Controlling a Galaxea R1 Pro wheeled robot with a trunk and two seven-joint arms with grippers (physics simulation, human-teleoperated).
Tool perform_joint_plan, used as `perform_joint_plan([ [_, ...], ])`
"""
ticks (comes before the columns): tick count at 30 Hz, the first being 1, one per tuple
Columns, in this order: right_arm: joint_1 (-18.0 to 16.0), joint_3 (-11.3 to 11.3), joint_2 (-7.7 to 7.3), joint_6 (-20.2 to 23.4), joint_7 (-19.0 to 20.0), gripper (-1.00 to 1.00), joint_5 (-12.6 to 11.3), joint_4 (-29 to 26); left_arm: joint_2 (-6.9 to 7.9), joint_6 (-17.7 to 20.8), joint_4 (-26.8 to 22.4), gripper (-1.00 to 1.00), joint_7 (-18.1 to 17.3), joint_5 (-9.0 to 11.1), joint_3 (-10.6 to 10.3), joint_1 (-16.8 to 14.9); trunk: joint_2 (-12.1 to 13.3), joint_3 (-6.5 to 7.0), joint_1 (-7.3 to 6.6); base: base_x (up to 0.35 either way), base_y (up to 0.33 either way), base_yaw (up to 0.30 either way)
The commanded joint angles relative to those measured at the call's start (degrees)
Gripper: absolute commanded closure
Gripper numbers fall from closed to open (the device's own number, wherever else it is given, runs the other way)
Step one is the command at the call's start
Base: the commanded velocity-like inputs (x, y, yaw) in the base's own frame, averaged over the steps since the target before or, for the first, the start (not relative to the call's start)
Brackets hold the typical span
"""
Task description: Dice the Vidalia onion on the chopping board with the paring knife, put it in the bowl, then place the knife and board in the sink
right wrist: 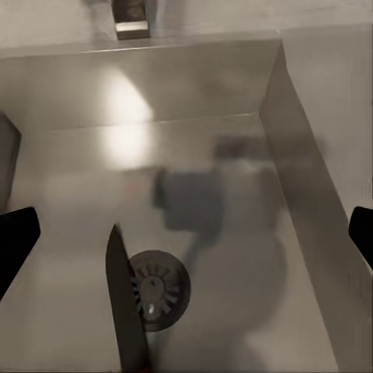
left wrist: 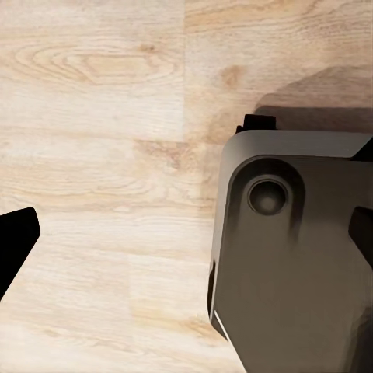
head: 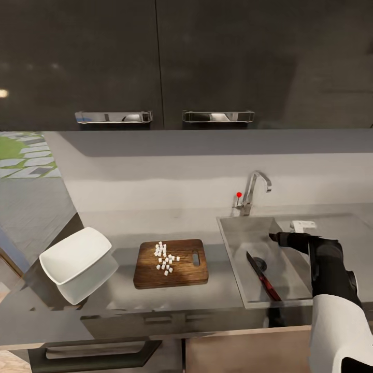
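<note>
The chopping board (head: 182,274) lies flat on the countertop (head: 124,228), left of the sink (head: 241,233). The Vidalia onion lies on it as a loose pile of small white dice (head: 165,257). At the far left the white bowl (head: 75,255) stands with nothing in it, mirrored in the glossy top. On the sink floor, beside the drain (right wrist: 158,289), rests the paring knife (head: 263,276), its dark blade (right wrist: 124,303) showing in the right wrist view. My right gripper (head: 273,237) (right wrist: 189,237) hovers open over the sink, holding nothing. My left gripper (left wrist: 189,237) is open over the wood floor.
A chrome faucet (head: 252,190) with a red-tipped lever (head: 239,195) rises behind the sink. A small white part of my right wrist shows above the counter. Black upper cabinets (head: 155,62) hang overhead. The robot's grey base (left wrist: 295,249) fills part of the left wrist view.
</note>
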Motion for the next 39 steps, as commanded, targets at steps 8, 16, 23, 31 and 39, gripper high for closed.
perform_joint_plan([
  [8, -0.06, -0.01, 0.5, 0.27, 0.92, -1.0, 1.93, 0.09, -0.05, -0.33, 0.21, -1.0, 0.01, 0.24, -0.28, -0.09, -0.08, -0.09, 0.02, 0.0, 0.0, 0.0],
  [16, -0.06, -0.07, 0.94, 0.24, 0.92, -1.0, 2.03, 0.73, -0.05, -0.33, 0.21, -1.0, 0.02, 0.24, -0.28, -0.09, -0.08, -0.09, 0.02, 0.0, 0.0, 0.0],
  [23, -0.06, 0.08, 2.18, 0.21, 0.82, -1.0, 1.98, 1.28, -0.33, -0.35, 0.14, -1.0, -0.01, 0.12, -0.32, -0.09, -0.08, -0.09, 0.02, 0.0, 0.0, 0.0],
  [31, -0.06, 0.23, 4.12, 0.03, -0.18, -1.0, 2.04, 1.49, -2.74, -0.43, -0.01, -1.0, -0.13, 0.25, -0.24, -0.09, -0.08, -0.09, 0.02, 0.0, 0.0, 0.0],
  [39, -0.06, 2.92, 4.22, 0.01, -0.16, -1.0, 2.04, 1.99, -2.13, -2.47, 0.08, -1.0, -3.24, 0.35, -0.21, -0.09, -0.08, -0.09, 0.02, -0.022, 0.07, 0.0],
])
